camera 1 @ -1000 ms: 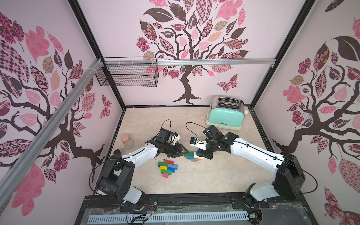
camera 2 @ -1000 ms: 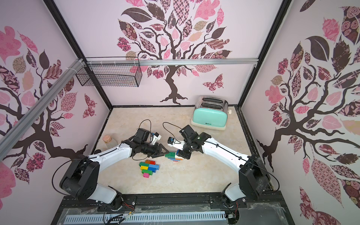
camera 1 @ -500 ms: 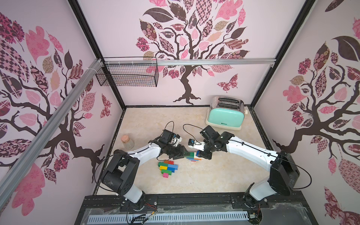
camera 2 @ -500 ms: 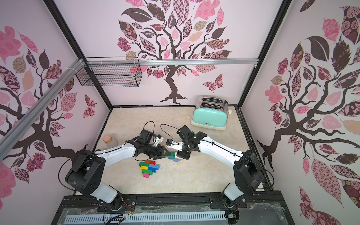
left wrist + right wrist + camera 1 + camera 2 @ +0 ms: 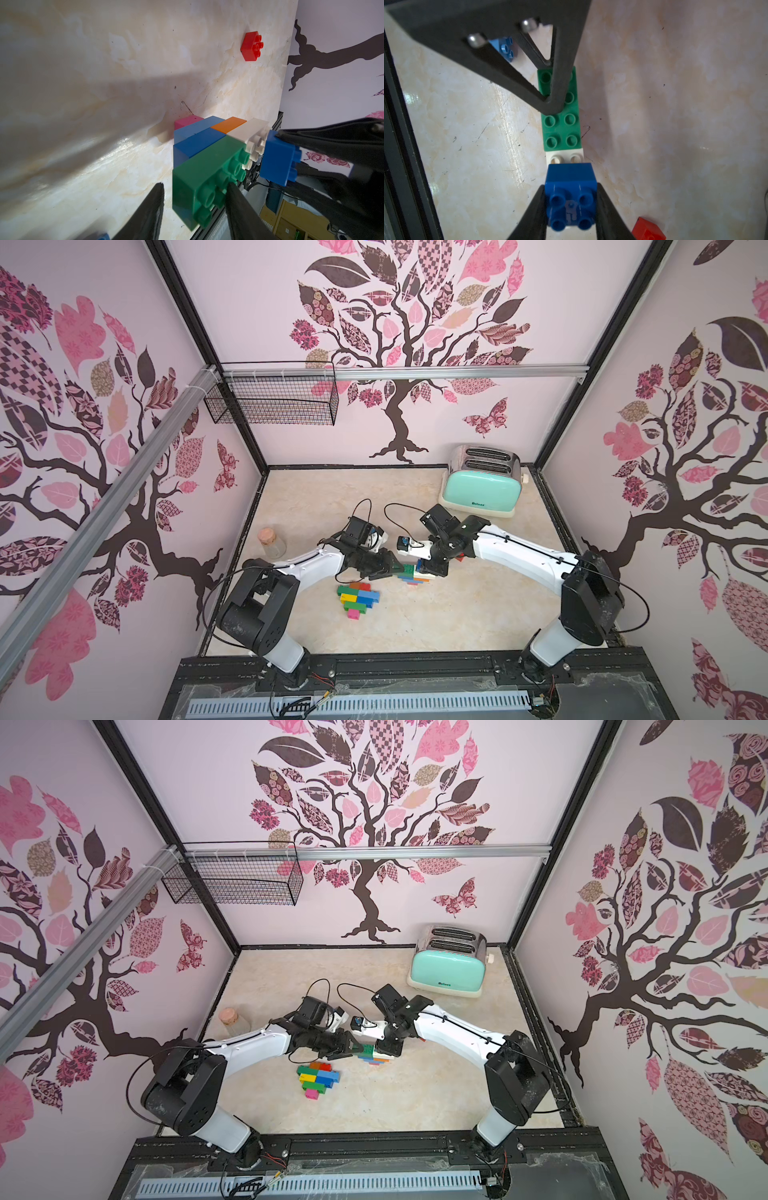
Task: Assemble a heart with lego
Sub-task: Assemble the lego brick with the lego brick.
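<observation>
A small lego stack (image 5: 411, 576) sits mid-table: pink at the base, then blue and orange, with a long green brick (image 5: 207, 172) and a white brick (image 5: 249, 131) as its last layer. My left gripper (image 5: 195, 187) is open and straddles the green brick's end. One finger (image 5: 239, 212) touches its studs, and a gap shows at the other finger. My right gripper (image 5: 571, 186) is shut on a blue square brick (image 5: 571, 199), which it holds just above the white brick's studs (image 5: 564, 159). A second, flat lego cluster (image 5: 358, 598) lies nearer the front.
A loose red brick (image 5: 251, 46) lies beside the right arm. A mint toaster (image 5: 482, 485) stands at the back right. A cork-lidded jar (image 5: 271, 541) is by the left wall, and a wire basket (image 5: 274, 400) hangs on the wall above it.
Both grippers have closed in on the small stack, the left one sliding right onto the green brick. The blue brick stays in the right gripper.
</observation>
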Motion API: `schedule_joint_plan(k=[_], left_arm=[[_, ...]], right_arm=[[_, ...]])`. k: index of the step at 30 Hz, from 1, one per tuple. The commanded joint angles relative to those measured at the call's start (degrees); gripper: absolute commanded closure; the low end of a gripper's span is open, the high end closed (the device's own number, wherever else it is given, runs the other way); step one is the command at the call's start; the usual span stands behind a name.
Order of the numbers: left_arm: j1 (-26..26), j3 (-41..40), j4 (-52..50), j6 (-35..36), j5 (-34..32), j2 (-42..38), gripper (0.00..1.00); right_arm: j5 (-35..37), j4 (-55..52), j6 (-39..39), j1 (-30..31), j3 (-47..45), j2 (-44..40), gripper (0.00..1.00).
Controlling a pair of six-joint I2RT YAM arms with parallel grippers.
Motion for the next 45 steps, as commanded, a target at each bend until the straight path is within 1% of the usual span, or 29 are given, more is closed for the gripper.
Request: schedule_joint_plan(k=[1, 15, 22, 28, 35, 42, 45], left_arm=[[-0.3, 0.0, 0.6, -0.1, -0.7, 0.8, 0.49], [-0.5, 0.1, 1.2, 0.0, -0.7, 1.3, 0.50], [-0.5, -0.2, 1.6, -0.2, -0.7, 1.1, 0.50], [-0.5, -0.4, 2.1, 0.0, -0.6, 1.4, 0.50], [-0.5, -1.5, 3.2, -0.3, -0.4, 1.1, 0.50], [-0.5, -2.0, 3.7, -0.7, -0.5, 0.5, 0.50], [-0.5, -1.9, 3.7, -0.9, -0.6, 0.3, 0.50]], right_arm=[[-0.2, -2.3, -1.2, 0.3, 2.2, 0.7, 0.78], [1.0, -3.8, -2.3, 0.6, 2.8, 3.9, 0.78], [3.7, -5.2, -2.9, 1.3, 2.5, 6.2, 0.78], [5.1, -5.4, -3.5, 1.6, 1.5, 6.6, 0.78], [8.0, -6.8, -0.3, 2.0, 1.7, 12.4, 0.78], [7.7, -7.4, 0.1, 2.3, 3.5, 11.5, 0.77], [4.1, -6.2, 0.8, 2.4, 3.7, 9.4, 0.74]])
